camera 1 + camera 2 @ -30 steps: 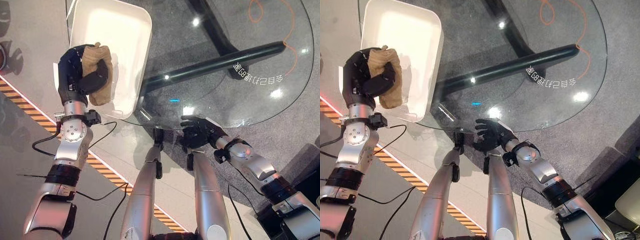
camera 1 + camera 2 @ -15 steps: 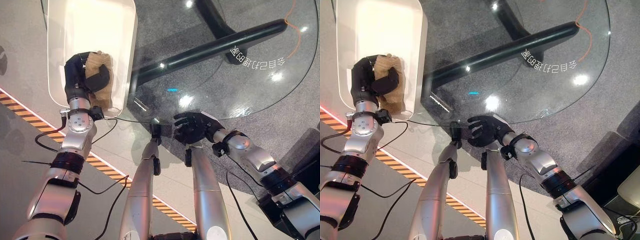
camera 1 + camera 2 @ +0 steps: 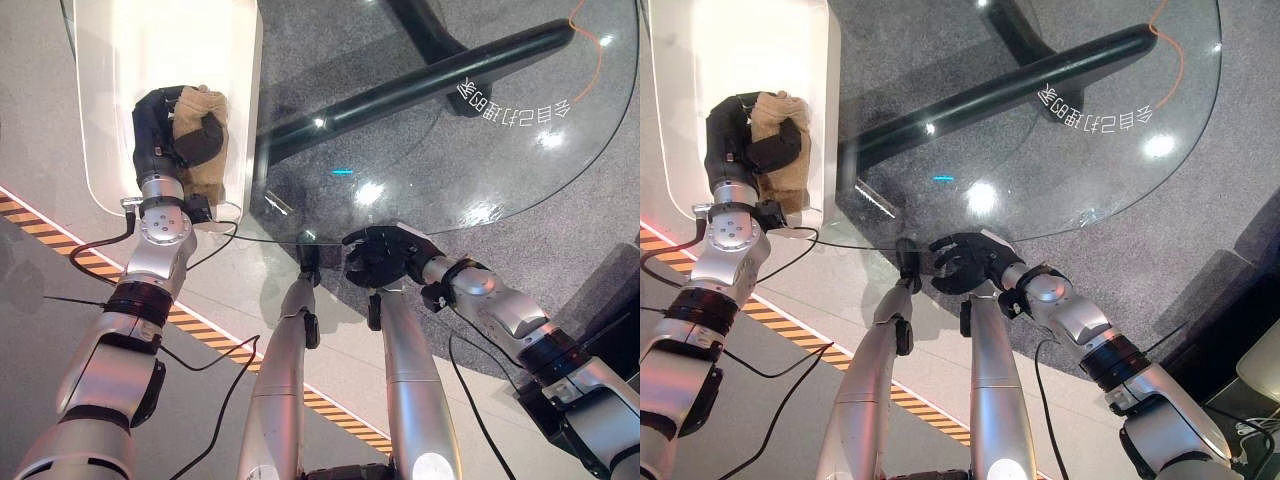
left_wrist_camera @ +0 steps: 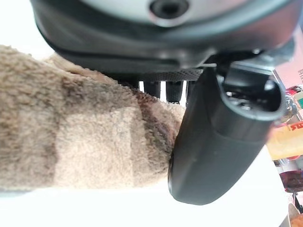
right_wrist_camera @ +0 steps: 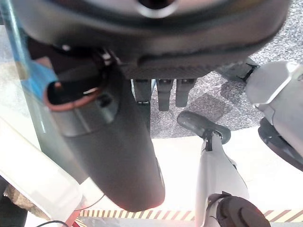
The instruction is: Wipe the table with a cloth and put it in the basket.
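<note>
The right hand point(image 3: 385, 255) sits at the near edge of the round glass tabletop point(image 3: 480, 150), close in front of the robot. Its fingers point(image 5: 166, 94) are loosely spread and relaxed, grasping nothing; in the right wrist view they show beside the thumb with the grey carpet point(image 5: 265, 42) beyond them.

Further out and to the robot's left, the left hand point(image 3: 165, 130) is clenched round a tan, fluffy cloth point(image 3: 200, 150). The left wrist view shows the thumb point(image 4: 213, 142) pressed across the front of the cloth point(image 4: 80, 137), with the fingers curled round behind it. The cloth is bunched into a thick wad in that grip, its lower end hanging below the hand.

Hand and cloth are held inside a white basket point(image 3: 120, 60), near its closer end and right-hand wall. Whether the cloth touches the basket's floor cannot be told. The basket rests at the left rim of the tabletop, partly overhanging it.

Through the glass, beyond both hands, a black table leg point(image 3: 430, 80) runs across the grey carpet point(image 3: 330, 40), and an orange line point(image 3: 590, 50) curves over the far right side of the tabletop.
</note>
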You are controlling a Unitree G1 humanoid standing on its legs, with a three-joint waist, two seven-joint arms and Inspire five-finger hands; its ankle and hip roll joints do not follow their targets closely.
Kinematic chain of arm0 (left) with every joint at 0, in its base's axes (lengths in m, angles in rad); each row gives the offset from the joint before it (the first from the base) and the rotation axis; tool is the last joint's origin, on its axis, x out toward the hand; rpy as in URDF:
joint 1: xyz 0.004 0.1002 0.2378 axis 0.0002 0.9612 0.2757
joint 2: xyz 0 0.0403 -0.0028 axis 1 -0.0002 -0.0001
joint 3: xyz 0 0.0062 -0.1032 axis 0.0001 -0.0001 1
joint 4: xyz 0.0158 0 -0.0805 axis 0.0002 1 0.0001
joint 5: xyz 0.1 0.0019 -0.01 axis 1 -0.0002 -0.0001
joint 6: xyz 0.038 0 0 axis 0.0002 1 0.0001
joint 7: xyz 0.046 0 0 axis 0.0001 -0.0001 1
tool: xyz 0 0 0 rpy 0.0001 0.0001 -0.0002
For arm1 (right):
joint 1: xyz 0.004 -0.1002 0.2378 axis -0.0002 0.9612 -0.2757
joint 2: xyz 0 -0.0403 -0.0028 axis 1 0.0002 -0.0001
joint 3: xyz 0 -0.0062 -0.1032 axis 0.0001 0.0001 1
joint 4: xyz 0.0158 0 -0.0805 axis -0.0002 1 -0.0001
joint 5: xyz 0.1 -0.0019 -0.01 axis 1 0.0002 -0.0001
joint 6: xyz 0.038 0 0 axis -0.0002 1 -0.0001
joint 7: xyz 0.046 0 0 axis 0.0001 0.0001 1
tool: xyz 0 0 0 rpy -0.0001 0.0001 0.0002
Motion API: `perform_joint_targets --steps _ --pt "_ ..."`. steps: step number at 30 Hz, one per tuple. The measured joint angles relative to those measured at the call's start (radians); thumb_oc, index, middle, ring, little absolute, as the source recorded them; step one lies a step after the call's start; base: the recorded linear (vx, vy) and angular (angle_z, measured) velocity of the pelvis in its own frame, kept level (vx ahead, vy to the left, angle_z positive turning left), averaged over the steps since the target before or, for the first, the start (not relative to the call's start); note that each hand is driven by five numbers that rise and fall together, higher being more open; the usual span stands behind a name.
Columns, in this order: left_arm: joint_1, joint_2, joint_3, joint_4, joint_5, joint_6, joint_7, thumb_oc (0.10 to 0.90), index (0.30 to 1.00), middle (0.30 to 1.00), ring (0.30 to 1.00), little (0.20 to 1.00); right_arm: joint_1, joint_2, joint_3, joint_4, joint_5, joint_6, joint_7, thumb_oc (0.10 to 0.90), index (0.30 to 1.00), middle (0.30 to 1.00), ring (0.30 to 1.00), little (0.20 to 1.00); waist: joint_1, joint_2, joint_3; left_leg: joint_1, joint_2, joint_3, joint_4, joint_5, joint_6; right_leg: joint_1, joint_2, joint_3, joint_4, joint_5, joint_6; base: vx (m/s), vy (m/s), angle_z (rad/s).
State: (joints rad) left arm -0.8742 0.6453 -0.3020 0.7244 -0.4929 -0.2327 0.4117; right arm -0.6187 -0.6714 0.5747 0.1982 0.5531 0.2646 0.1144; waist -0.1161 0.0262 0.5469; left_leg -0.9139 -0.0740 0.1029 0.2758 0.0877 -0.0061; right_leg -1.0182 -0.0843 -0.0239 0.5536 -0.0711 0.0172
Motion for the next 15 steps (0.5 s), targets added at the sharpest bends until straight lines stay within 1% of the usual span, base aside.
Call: perform_joint_targets --steps 1,3,4,5,15 --pt "-0.003 0.001 0.000 0.000 0.000 -0.002 0.000 0.391 0.549 0.549 0.549 0.491 0.000 0.000 0.000 0.000 0.000 -0.004 0.000 0.800 0.900 0.900 0.900 0.900 0.000 0.000 0.000 -0.003 0.001 0.000 0.002 0.000 0.000 -0.002 0.001 0.000 0.000 0.001 0.000 0.00 0.000 0.00" --pt "-0.003 0.000 0.000 0.001 -0.003 -0.003 -0.001 0.449 0.599 0.599 0.599 0.549 0.000 0.000 0.000 0.000 0.000 -0.004 0.000 0.800 0.900 0.900 0.900 0.900 0.000 0.000 0.000 -0.004 0.000 0.000 0.003 0.000 0.000 -0.002 0.001 0.000 0.000 0.002 0.001 0.00 0.000 0.00" --pt "-0.003 0.000 0.000 0.000 -0.004 -0.007 -0.003 0.696 0.811 0.811 0.811 0.796 -0.001 0.000 0.000 0.001 0.000 -0.006 0.000 0.800 0.900 0.900 0.900 0.900 0.000 0.000 0.000 -0.005 0.000 0.000 0.003 -0.001 -0.002 -0.003 0.001 0.000 -0.001 0.003 0.001 0.00 0.000 0.00" --pt "-0.004 0.001 0.000 0.000 -0.005 -0.012 -0.005 0.800 0.900 0.900 0.900 0.900 -0.001 0.000 0.000 0.002 0.000 -0.008 -0.001 0.800 0.900 0.900 0.900 0.900 0.000 0.000 0.000 -0.006 0.000 0.000 0.003 -0.003 -0.004 -0.003 0.001 0.000 -0.002 0.003 0.001 0.00 0.000 0.00" --pt "-0.025 0.000 0.000 0.006 -0.006 -0.009 -0.005 0.800 0.900 0.900 0.900 0.900 -0.003 0.000 -0.002 0.001 0.000 -0.014 -0.008 0.800 0.900 0.900 0.900 0.900 -0.003 -0.002 -0.001 -0.013 -0.001 -0.001 0.003 -0.003 -0.005 -0.008 -0.002 -0.001 -0.002 0.008 0.004 0.00 0.000 0.00"
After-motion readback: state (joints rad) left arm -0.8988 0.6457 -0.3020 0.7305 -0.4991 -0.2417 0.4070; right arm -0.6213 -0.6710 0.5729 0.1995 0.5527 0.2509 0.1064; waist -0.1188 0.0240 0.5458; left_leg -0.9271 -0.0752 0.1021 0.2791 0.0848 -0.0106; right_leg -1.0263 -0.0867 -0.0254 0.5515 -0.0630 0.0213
